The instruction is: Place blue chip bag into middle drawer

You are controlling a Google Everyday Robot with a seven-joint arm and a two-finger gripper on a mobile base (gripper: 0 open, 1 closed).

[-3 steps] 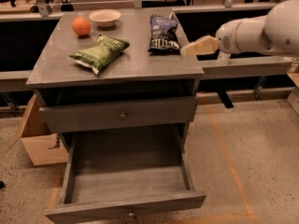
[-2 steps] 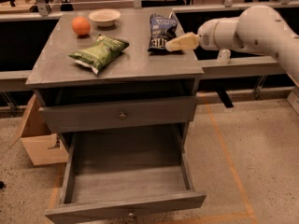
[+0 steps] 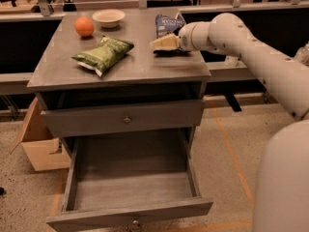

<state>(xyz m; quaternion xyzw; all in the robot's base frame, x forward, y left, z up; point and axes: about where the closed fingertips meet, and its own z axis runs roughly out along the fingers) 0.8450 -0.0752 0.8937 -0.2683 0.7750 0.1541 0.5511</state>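
Note:
The blue chip bag (image 3: pixel 167 24) lies on the right side of the grey cabinet top (image 3: pixel 63 66), dark navy with white lettering. My gripper (image 3: pixel 161 43) reaches in from the right and sits low over the bag's near end, covering that part of it. The middle drawer (image 3: pixel 130 183) is pulled out wide below and shows a bare plank floor; its front (image 3: pixel 129 213) faces the camera.
A green chip bag (image 3: pixel 103 54), an orange (image 3: pixel 84 26) and a white bowl (image 3: pixel 108 17) lie on the cabinet top to the left. A shut drawer front with a round knob (image 3: pixel 127 120) sits above the open drawer. A cardboard box (image 3: pixel 39 144) stands at the left on the floor.
My arm has swung left. The gripper has moved from beside the bag's right edge to over the bag's near end. The bag has not moved.

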